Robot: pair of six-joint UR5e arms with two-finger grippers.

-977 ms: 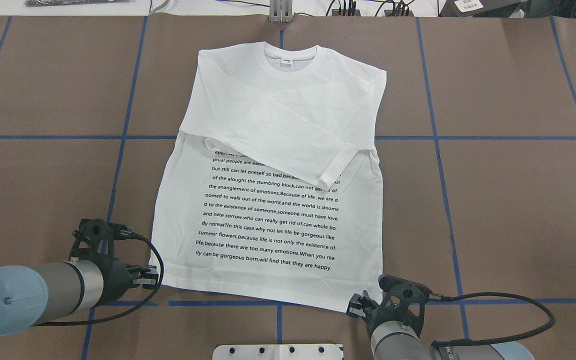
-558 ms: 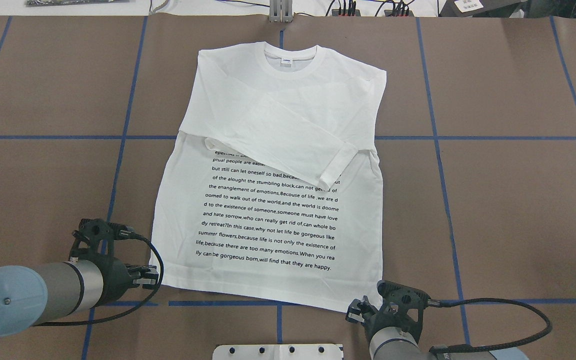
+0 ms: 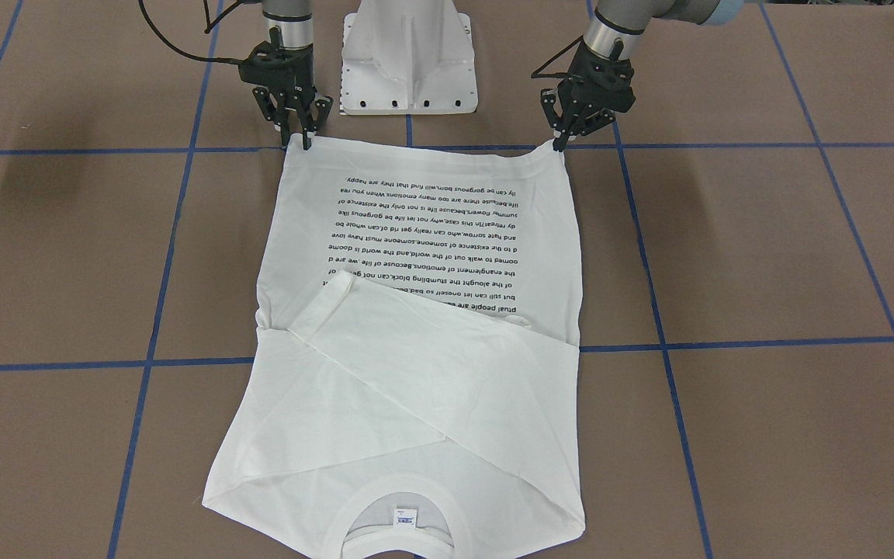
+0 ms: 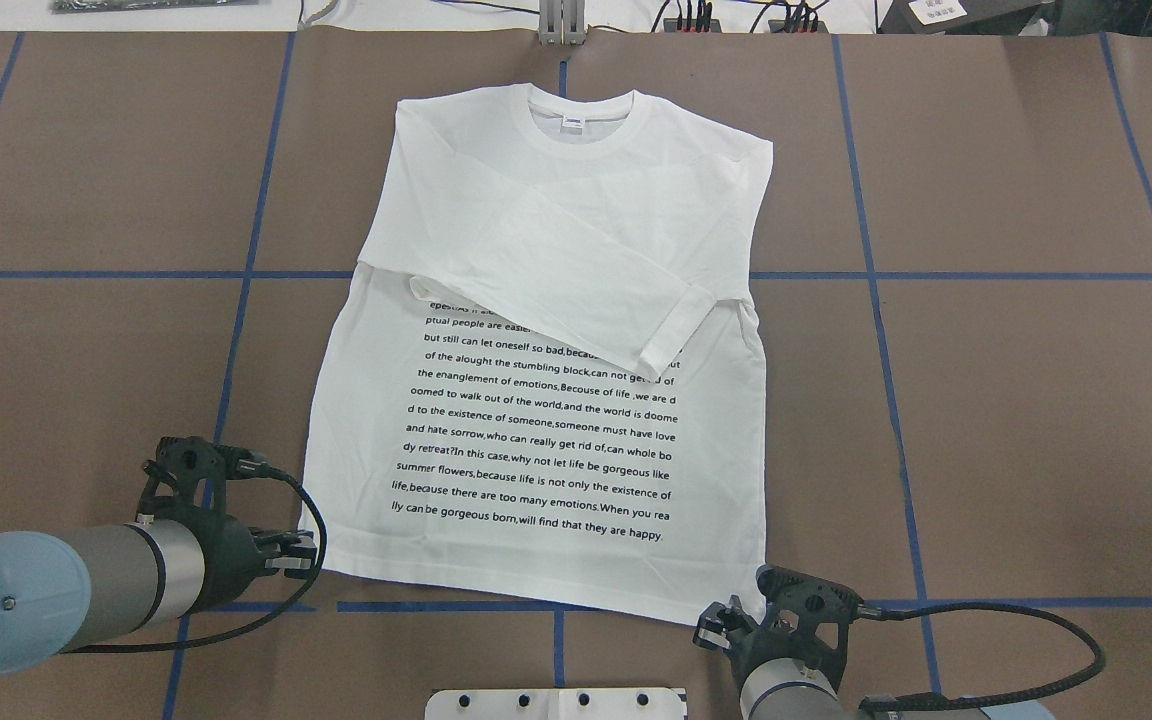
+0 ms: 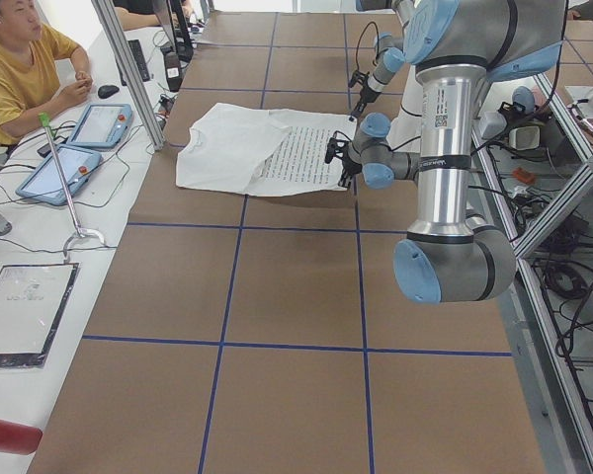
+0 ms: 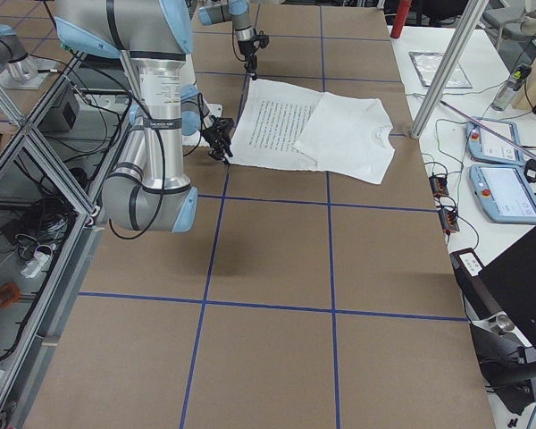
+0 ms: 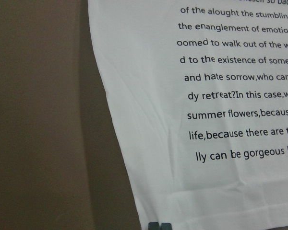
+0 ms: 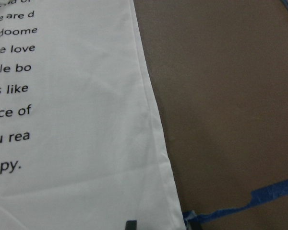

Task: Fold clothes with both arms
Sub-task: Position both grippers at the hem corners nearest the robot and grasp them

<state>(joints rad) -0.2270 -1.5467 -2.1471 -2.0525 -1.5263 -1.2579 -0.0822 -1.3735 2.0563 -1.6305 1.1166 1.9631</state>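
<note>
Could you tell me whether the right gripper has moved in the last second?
Yes. Seen from overhead, the right gripper has slipped slightly back toward the robot, lower against the blue tape line near the T-shirt.

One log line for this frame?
shirt flat, sleeves folded in | left pincer shut on hem corner | right pincer open astride other hem corner
</note>
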